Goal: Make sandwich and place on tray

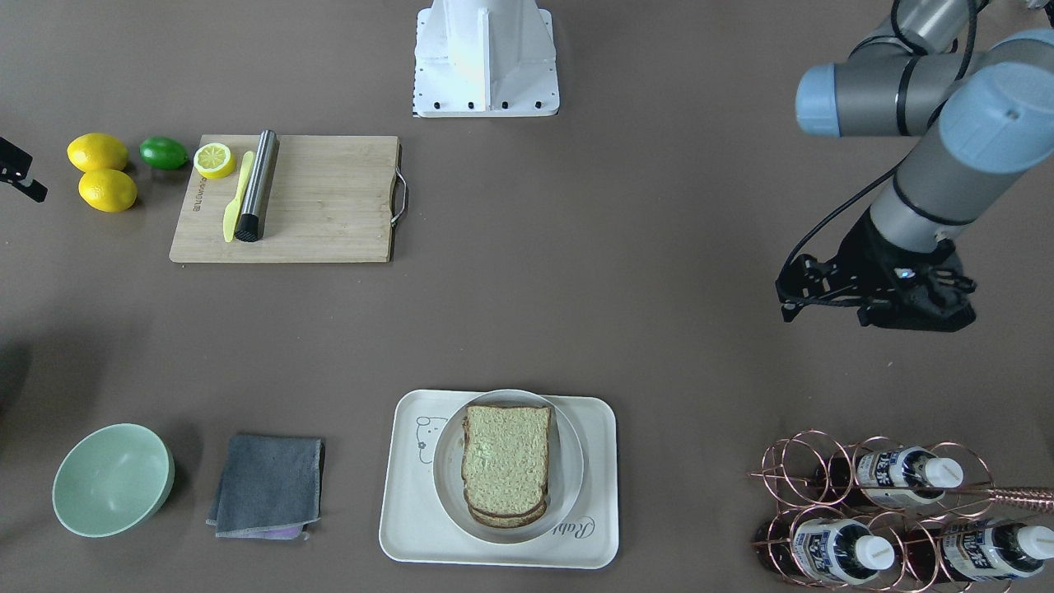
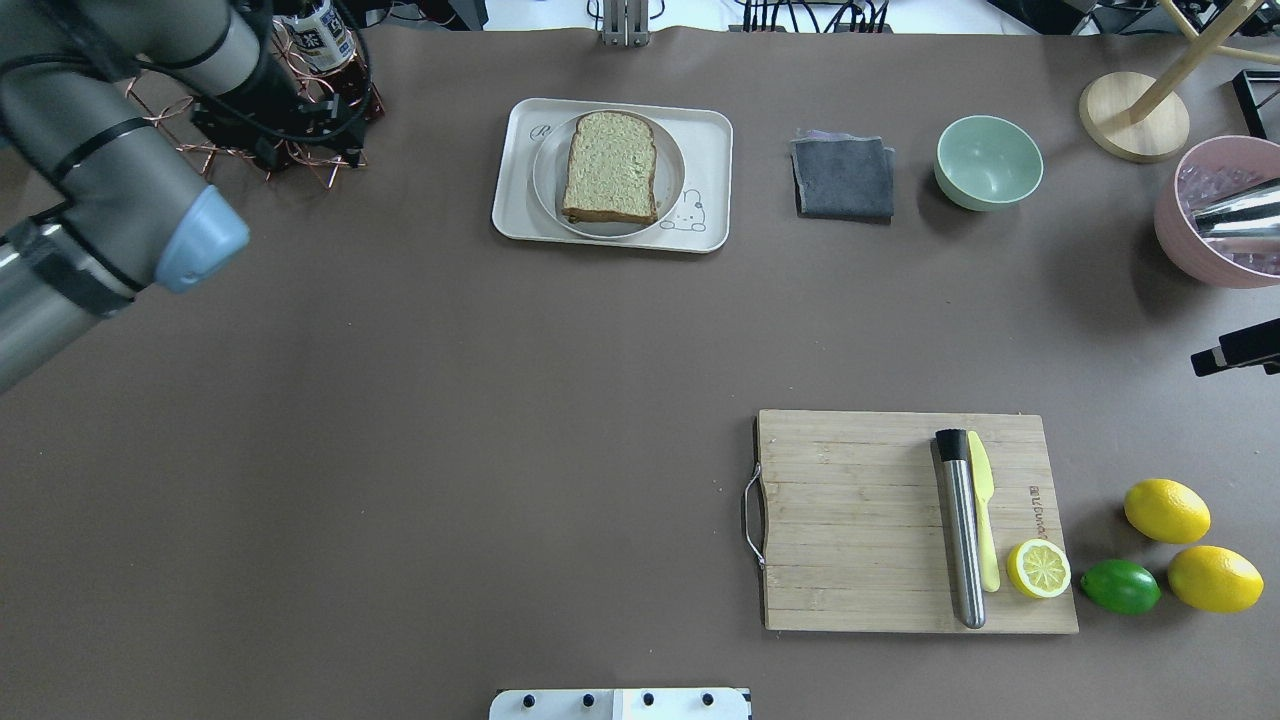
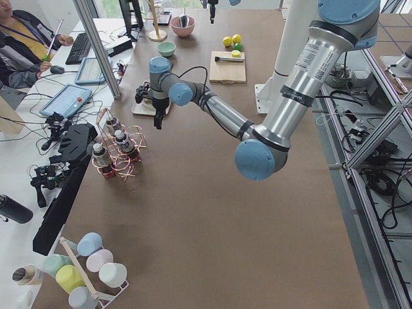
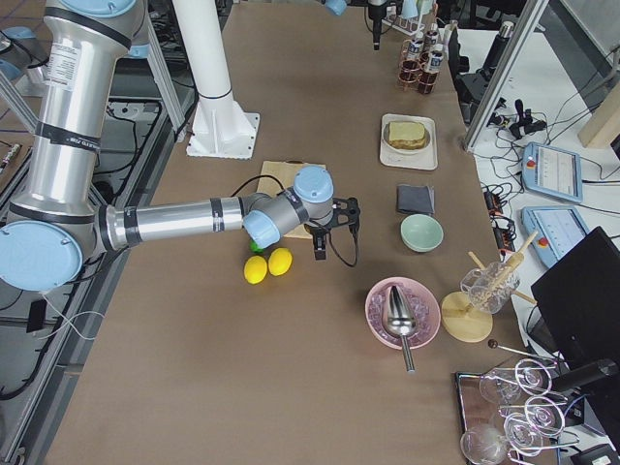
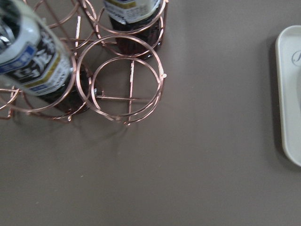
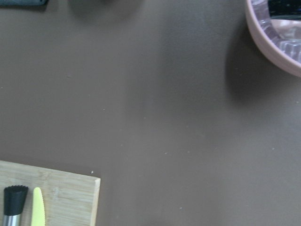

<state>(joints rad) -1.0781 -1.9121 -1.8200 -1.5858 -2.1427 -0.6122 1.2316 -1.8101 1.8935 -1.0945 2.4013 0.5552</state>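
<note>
The sandwich [image 1: 505, 469] lies flat on a round white plate [image 1: 568, 478] that stands on the cream-white tray [image 1: 403, 511]. Two stacked bread slices show and no egg is visible between them. It also shows in the overhead view [image 2: 610, 165], on the tray [image 2: 515, 215]. My left gripper [image 1: 877, 301] hangs above the table near the bottle rack, well to the side of the tray, with its jaws hidden from above. My right gripper [image 2: 1232, 352] shows only as a black part at the picture's edge near the lemons.
A wooden cutting board [image 2: 860, 520] holds a steel muddler [image 2: 960, 530], a yellow knife and a half lemon [image 2: 1038, 568]. Two lemons and a lime [image 2: 1120, 586] lie beside it. Green bowl [image 2: 988, 162], grey cloth [image 2: 843, 178], copper bottle rack [image 1: 889, 511], pink bowl [image 2: 1215, 215].
</note>
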